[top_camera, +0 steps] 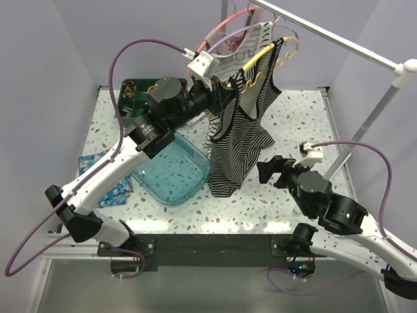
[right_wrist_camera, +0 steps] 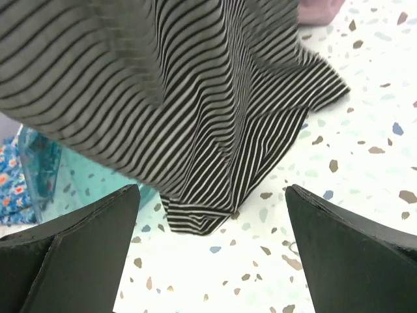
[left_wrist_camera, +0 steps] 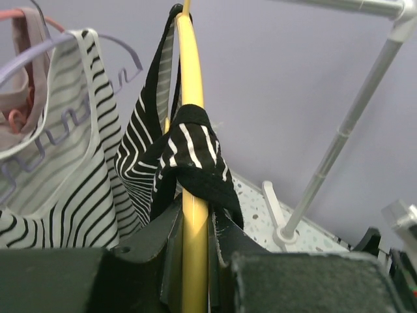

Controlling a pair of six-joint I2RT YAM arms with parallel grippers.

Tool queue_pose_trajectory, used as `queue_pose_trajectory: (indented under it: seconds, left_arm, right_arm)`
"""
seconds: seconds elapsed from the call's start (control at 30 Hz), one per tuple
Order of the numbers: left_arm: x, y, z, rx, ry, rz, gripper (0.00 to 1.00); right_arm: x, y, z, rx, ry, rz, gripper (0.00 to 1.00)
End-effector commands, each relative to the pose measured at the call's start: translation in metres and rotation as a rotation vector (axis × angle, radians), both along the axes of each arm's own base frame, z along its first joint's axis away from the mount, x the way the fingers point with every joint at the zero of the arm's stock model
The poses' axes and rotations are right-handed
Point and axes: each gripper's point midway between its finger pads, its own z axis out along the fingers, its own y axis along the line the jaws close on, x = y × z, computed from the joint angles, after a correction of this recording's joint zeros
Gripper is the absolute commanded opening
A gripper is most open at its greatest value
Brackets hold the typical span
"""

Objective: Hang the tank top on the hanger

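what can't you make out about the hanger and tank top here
- Hook of the hanger: left wrist view, cut off by the top edge; top view, lost among the other garments.
- Tips of the left gripper: left wrist view, under the bunched strap of the tank top; top view, behind that fabric.
- Green tray contents: top view, mostly behind the left arm.
- Tank top shoulders: right wrist view, cut off by the top edge.

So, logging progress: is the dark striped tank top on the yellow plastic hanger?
On: the tank top strap loops round the hanger.

Pale lilac walls (top_camera: pixel 52 65) — speckled terrazzo table (top_camera: pixel 300 117), white garment rail (top_camera: pixel 326 31)
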Motion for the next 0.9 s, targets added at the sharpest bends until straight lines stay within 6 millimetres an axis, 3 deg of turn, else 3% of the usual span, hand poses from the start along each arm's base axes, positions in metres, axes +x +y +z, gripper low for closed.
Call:
queue_pose_trajectory:
  seconds: [0.0, 0.2, 0.47, 0.87]
  left_arm:
    - [0.002, 0.009, 0.088, -0.196, -0.161, 0.030, 0.00]
    - [0.022, -0.002, 0.089, -0.200, -0.140, 0.046, 0.00]
    - [0.044, -0.016, 0.067, -0.191, -0.087, 0.047, 0.00]
    - [0.067, -0.012, 0.070, -0.214, -0.090, 0.061, 0.00]
  right_arm:
    - [0.001, 0.009, -0.006, 0.055, 0.026, 0.001, 0.99]
    - [0.000, 0.011, -0.011, 0.052, 0.038, 0.008, 0.98]
    - [-0.002, 0.007, -0.009, 0.060, 0.035, 0.006, 0.98]
    - [-0.002, 0.010, -0.017, 0.051, 0.051, 0.010, 0.99]
